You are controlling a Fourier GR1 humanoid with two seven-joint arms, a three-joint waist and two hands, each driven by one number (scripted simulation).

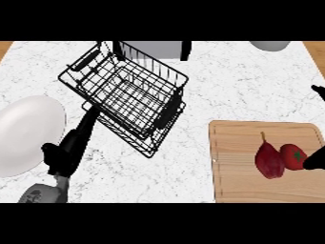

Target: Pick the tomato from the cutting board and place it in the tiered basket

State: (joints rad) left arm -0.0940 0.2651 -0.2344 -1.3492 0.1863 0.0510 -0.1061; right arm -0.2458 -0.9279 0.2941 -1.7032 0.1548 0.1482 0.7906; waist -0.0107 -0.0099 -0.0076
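Nearest, the left hand (pixel 61 159) is hovering over the marble tabletop (pixel 256 90) with fingers straight, holding nothing. One cutting board (pixel 263 186) is lying at the right, carrying one tomato (pixel 293 156) touching one dark red pear-shaped fruit (pixel 269 160). The right hand (pixel 322 157) is reaching open around the tomato, thumb touching it, fingers spread above. One white plate (pixel 20 136) is sitting left. Farther back, one tiered basket (pixel 126 93) is standing.

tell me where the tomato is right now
In the head view the tomato sits on the cutting board at the lower right, beside a dark red pear-shaped fruit, with the right hand at its right side.
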